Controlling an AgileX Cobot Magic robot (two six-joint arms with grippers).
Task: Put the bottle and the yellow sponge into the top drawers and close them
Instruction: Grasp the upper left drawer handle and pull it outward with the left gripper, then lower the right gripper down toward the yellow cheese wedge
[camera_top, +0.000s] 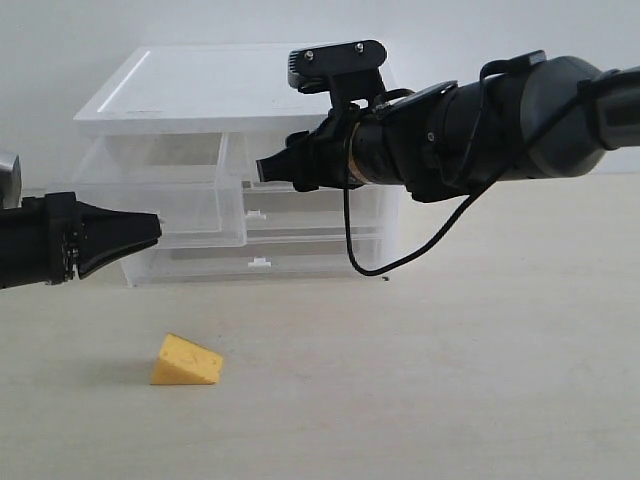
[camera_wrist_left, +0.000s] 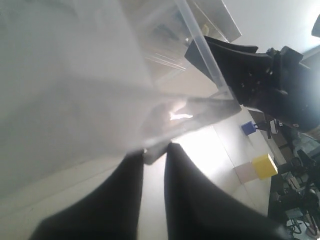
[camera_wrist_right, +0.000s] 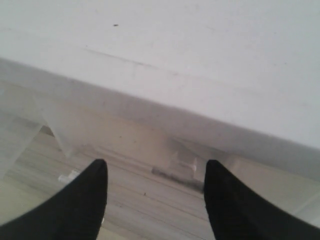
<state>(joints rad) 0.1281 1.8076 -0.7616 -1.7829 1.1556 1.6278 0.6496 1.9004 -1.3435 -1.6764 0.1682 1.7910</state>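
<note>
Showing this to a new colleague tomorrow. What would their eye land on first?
The yellow sponge, a bright wedge on the table at front left. Behind it stands a clear drawer cabinet; the right tool, open, reaches to its top drawers, and the left tool, shut, points at its left side.

The pale table carries 1 clear drawer cabinet and the yellow sponge.

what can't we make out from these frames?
Bottle: in no view; the cabinet and its cloudy plastic may hide it.
Left claw: left wrist view, blurred top left drawer fills the frame; grip on handle unclear.
Right claw: exterior view, dark tips against the cabinet; contact unclear.
</note>
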